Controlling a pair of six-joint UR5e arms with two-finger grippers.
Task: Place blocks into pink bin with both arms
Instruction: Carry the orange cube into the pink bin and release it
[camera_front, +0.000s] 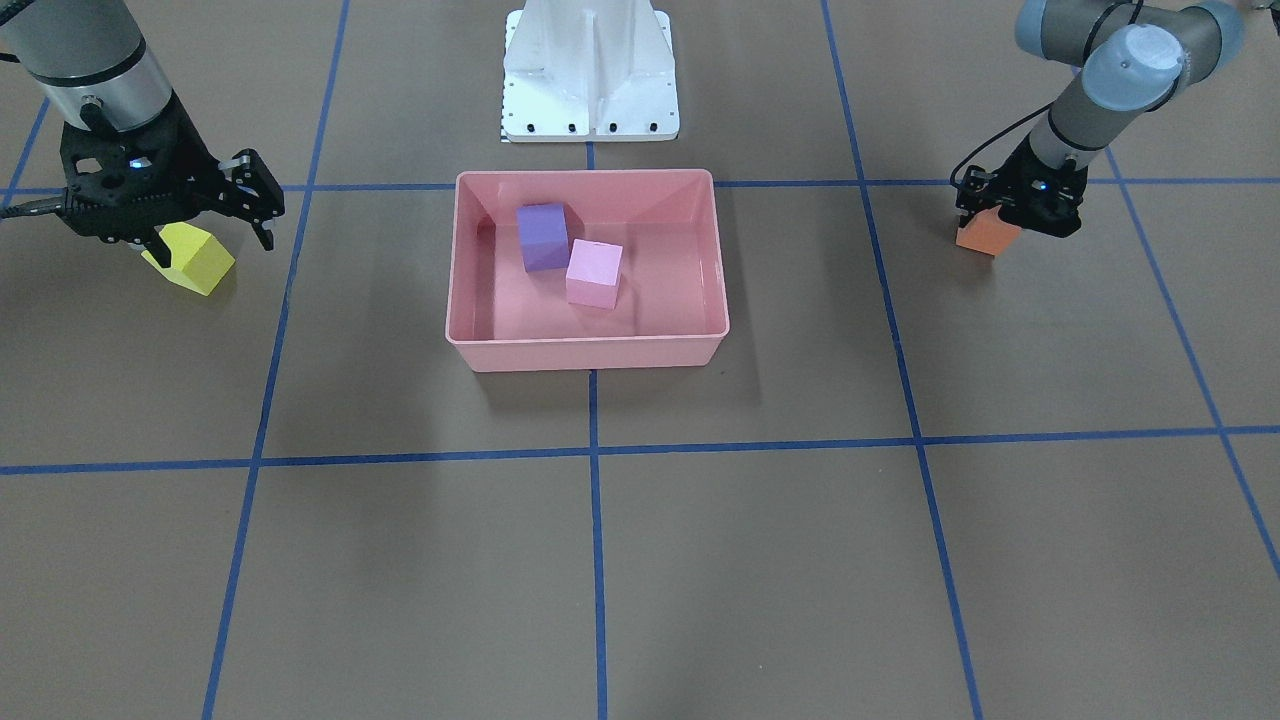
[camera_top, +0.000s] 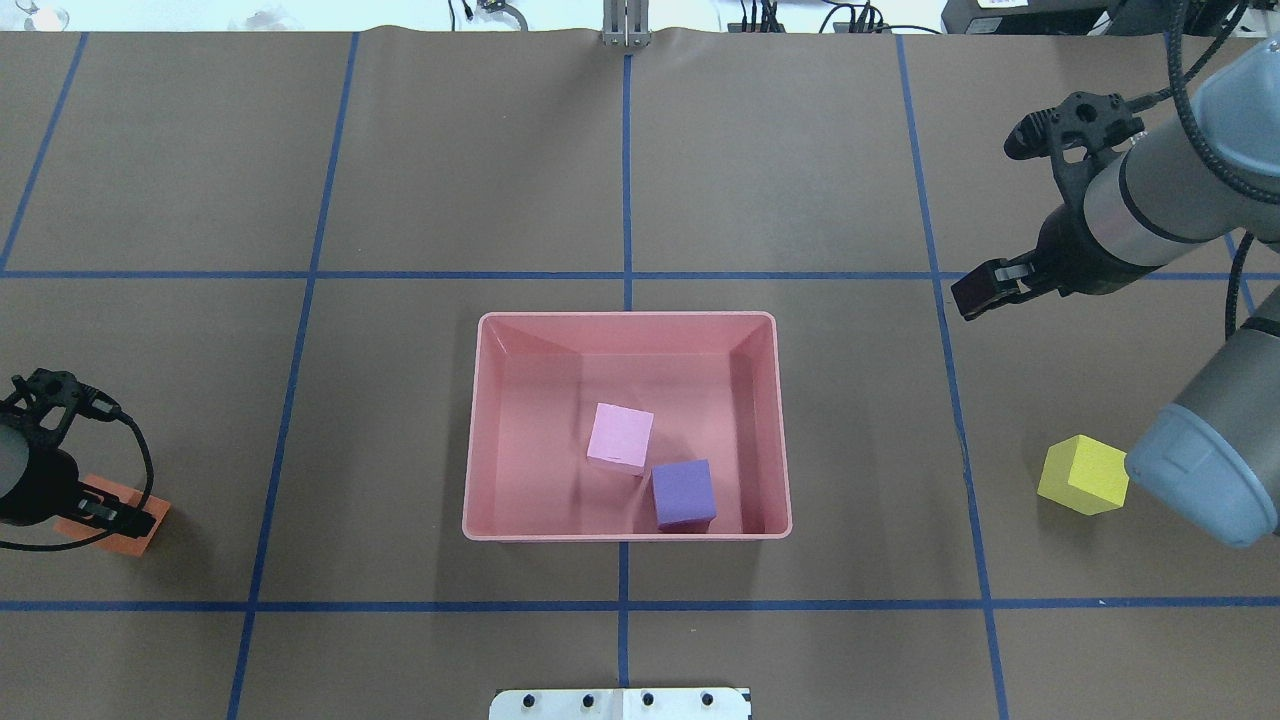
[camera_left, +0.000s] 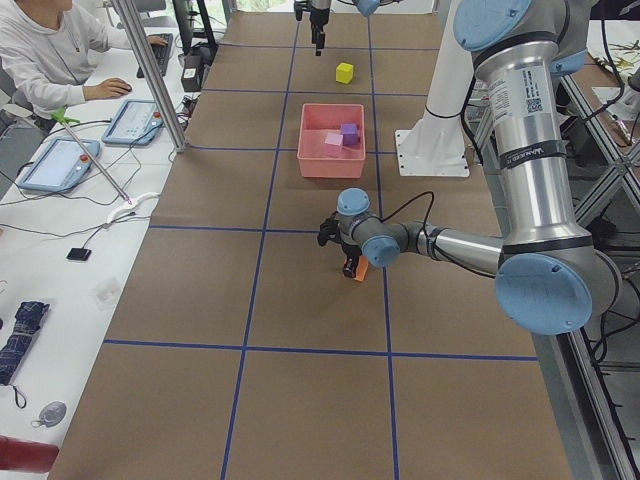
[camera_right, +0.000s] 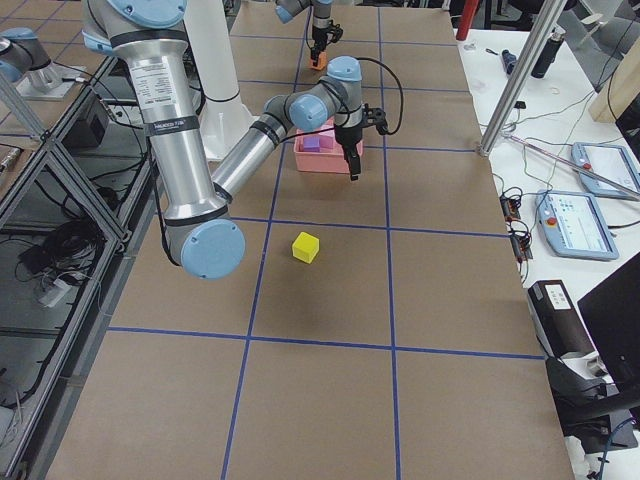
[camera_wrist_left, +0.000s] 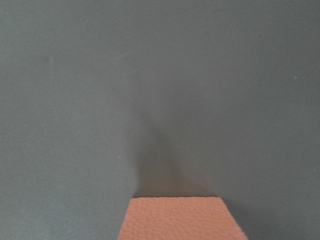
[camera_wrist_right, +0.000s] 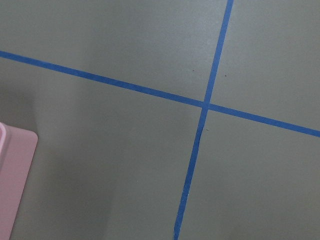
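The pink bin (camera_top: 627, 325) sits mid-table and holds the purple block (camera_top: 684, 493) and the pale pink block (camera_top: 620, 436). My left gripper (camera_top: 118, 515) is down at the table on the orange block (camera_top: 130, 545); its fingers straddle the block and look shut on it. The block rests on the table and also shows in the left wrist view (camera_wrist_left: 181, 220). My right gripper (camera_front: 213, 243) hangs open and empty well above the table, off to the right of the bin. The yellow block (camera_top: 1083, 475) lies free on the table near the right arm's elbow.
The white base pedestal (camera_front: 590, 70) stands just behind the bin. Blue tape lines (camera_wrist_right: 206, 104) cross the brown table. An operator and tablets (camera_left: 60, 165) sit at a side desk beyond the far edge.
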